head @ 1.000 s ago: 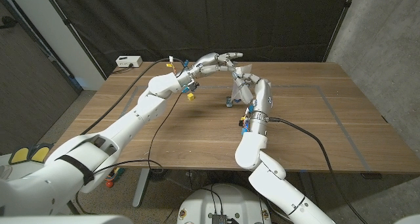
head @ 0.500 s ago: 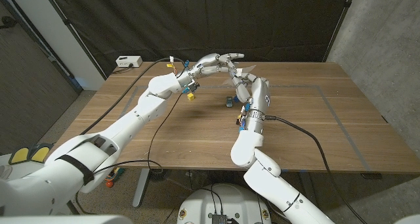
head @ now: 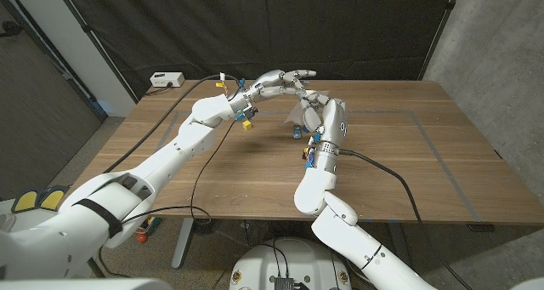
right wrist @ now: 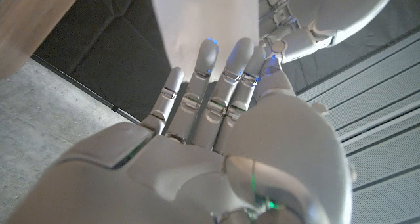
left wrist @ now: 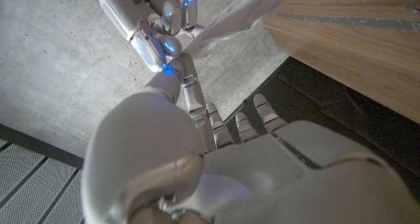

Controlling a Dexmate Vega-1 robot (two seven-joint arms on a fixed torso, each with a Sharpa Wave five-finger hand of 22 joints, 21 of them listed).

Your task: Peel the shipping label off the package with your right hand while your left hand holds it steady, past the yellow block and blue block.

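Note:
The package [head: 297, 113] is a thin white bag held up off the table at the far middle, mostly hidden behind my right hand [head: 314, 105]. My left hand [head: 285, 79] reaches over from the left and holds its upper edge, fingers stretched out. In the left wrist view my right hand [left wrist: 161, 20] pinches the package [left wrist: 230, 23] at a corner, just beyond my left hand [left wrist: 262, 158]. In the right wrist view my right hand [right wrist: 216, 138] has its fingers laid along the white sheet [right wrist: 203, 17]. No label can be made out. The yellow block [head: 246, 127] and the blue block [head: 296, 132] lie on the table beneath.
A white box [head: 166, 80] with a cable sits at the table's back left corner. A black cable [head: 391, 169] trails from my right forearm across the table to the right. Dark curtains hang behind the table [head: 425, 137].
My right hand has barely moved, now covering most of the package. My left hand has stayed in place.

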